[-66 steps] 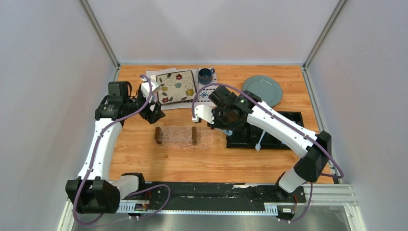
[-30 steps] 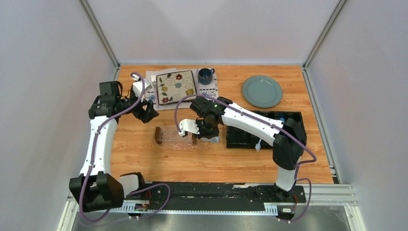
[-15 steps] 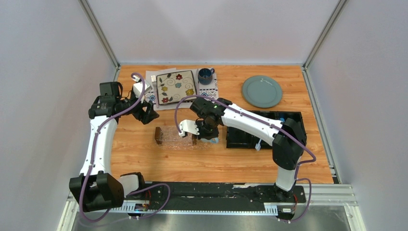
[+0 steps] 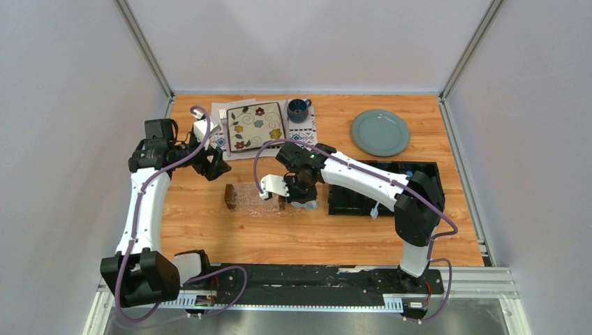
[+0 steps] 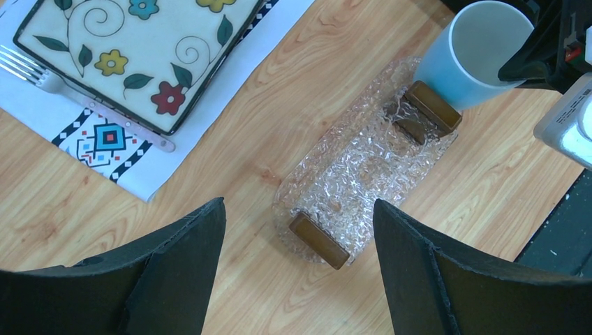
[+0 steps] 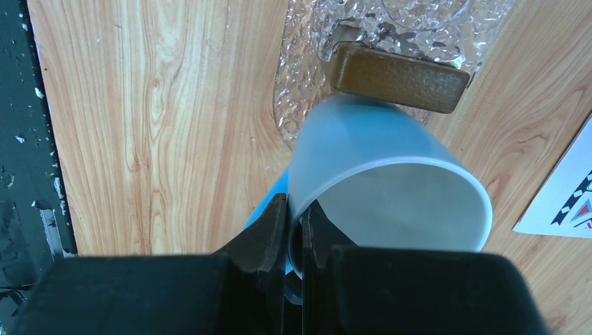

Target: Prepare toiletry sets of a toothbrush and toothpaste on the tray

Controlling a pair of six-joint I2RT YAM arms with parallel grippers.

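The clear textured tray [image 4: 255, 197] with two brown wooden ends lies mid-table and holds nothing; it also shows in the left wrist view [image 5: 363, 160] and the right wrist view [image 6: 398, 77]. My right gripper [image 4: 301, 190] [image 6: 293, 209] is shut on the rim of a white mug with a blue handle [image 6: 391, 181] [image 5: 475, 49], held against the tray's right wooden end. My left gripper [image 4: 213, 162] [image 5: 299, 204] is open and empty, above the table left of the tray. A slim white toothbrush [image 4: 378, 207] lies in the black organizer. I cannot make out the tubes.
The black compartment organizer [image 4: 419, 202] sits right of the tray. A flowered square plate [image 4: 255, 125] on a patterned mat, a fork [image 5: 84, 94] and a dark blue cup [image 4: 298, 109] are at the back. A grey-green round plate [image 4: 380, 132] is back right.
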